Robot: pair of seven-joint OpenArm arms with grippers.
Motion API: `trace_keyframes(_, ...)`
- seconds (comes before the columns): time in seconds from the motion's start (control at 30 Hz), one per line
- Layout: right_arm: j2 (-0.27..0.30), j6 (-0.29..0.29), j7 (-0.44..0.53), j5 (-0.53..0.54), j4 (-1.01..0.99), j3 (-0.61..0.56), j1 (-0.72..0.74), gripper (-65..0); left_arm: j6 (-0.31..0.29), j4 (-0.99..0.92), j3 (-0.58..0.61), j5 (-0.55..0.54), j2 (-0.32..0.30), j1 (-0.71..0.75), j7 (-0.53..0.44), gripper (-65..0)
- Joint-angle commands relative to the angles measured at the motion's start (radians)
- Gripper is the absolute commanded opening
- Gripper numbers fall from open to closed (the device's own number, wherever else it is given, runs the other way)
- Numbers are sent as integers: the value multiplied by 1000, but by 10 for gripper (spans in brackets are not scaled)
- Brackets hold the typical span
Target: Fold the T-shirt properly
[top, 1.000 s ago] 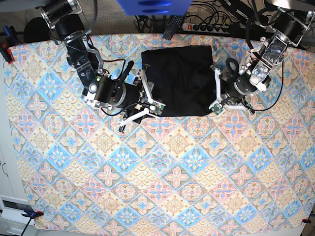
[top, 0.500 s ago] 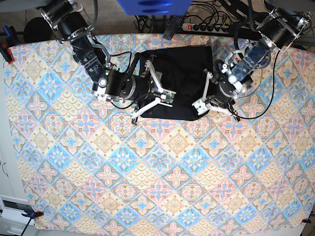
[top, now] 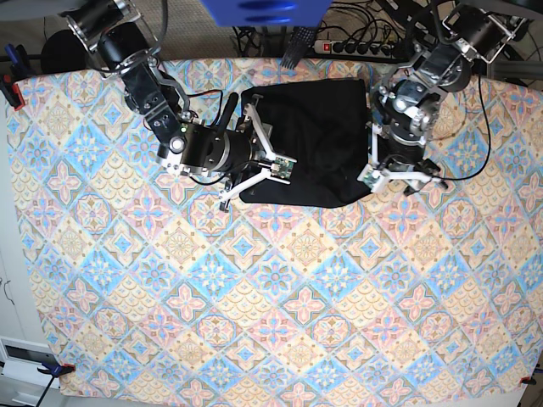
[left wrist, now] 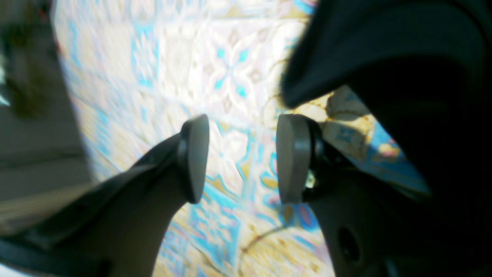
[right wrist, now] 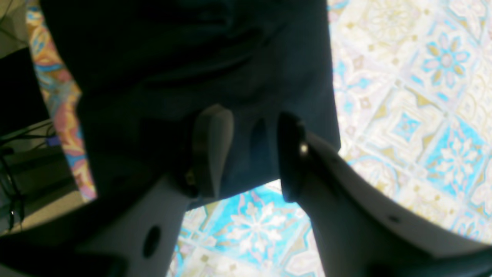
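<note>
Black T-shirt (top: 310, 140) showing no readable label, left gripper (left wrist: 240, 159) spread empty, right gripper (right wrist: 250, 154) spread over cloth

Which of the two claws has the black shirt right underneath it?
The right gripper: its open jaws hang over the T-shirt. The left gripper has only patterned tablecloth between its jaws, the shirt off to one side.

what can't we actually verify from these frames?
- Base view: near-left edge of the T-shirt hidden under the right gripper.
- Neck label: not visible in any view.
- Left wrist view: motion blur; the left gripper has empty open jaws.
- Fold neatness: cloth too dark.
</note>
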Motion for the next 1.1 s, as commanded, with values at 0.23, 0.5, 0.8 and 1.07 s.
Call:
trace_keyframes(0.23, 6, -1, 17, 14, 21, 3, 12, -426, -14, 242, -295, -423, -12, 187, -9, -364)
trace_keyframes(0.5, 19, -1, 25, 14, 25, 6, 12, -426, -109, 255, -498, -940, -7, 253, -9, -364)
trace_keyframes(0.8, 18, -1, 28, 14, 25, 4, 0, -426, -109, 189, -597, -1245, 117, 255, -1, -357)
trace_keyframes(1.07, 18, -1, 28, 14, 28, 9, 0, -426, -110, 163, -605, -1379, 192, 316, 114, -357)
